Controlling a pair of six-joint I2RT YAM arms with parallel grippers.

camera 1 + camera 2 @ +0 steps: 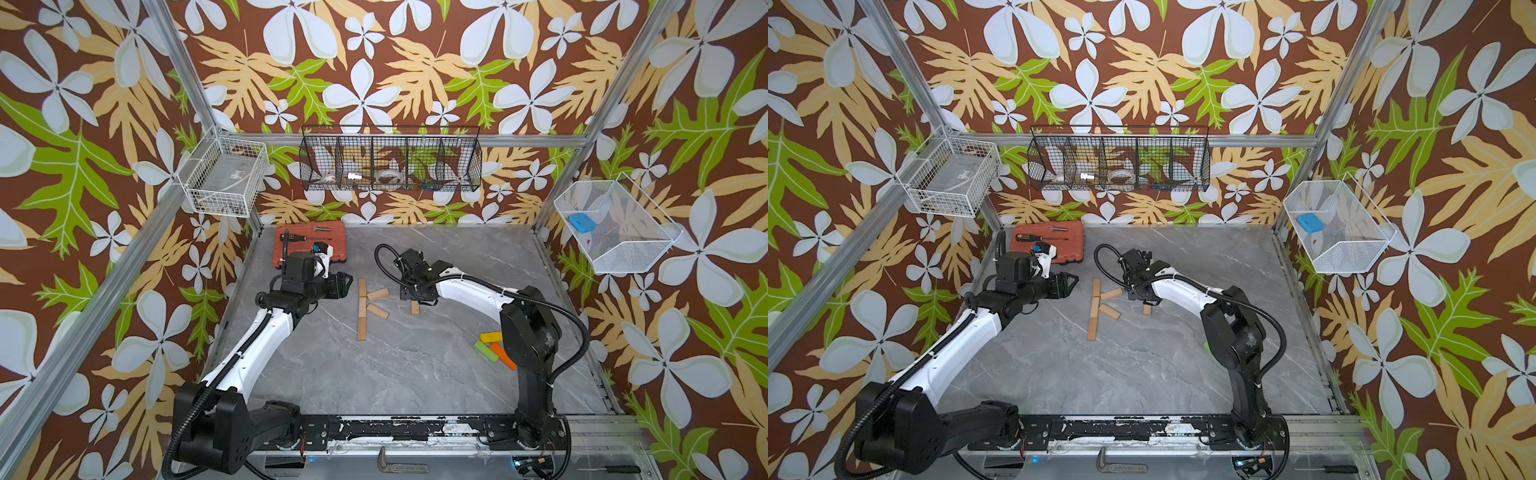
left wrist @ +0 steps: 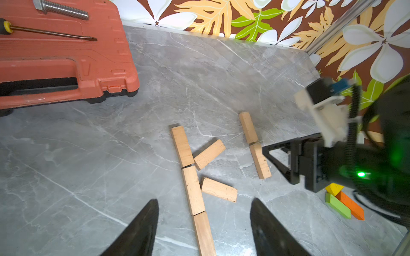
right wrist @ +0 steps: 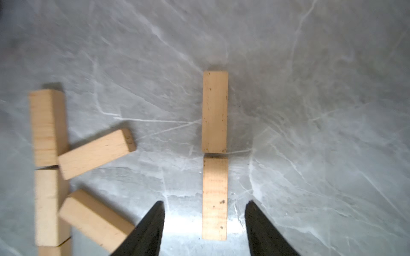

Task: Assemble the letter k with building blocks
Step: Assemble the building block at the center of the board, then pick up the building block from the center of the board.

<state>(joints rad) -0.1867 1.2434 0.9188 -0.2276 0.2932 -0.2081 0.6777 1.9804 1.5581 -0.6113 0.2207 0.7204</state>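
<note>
Plank pair (image 3: pixel 214 110) end-to-end at wrist, half-hidden overhead

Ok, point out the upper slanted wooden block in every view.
In a top view: upper slanted block, near the centre, just right of the straight row.
In a top view: same place, near the centre.
Left wrist: near the middle, beyond the left fingers.
Right wrist: by the row, apart from the two end-to-end planks.
Shared landmark: the straight row it meets.
</note>
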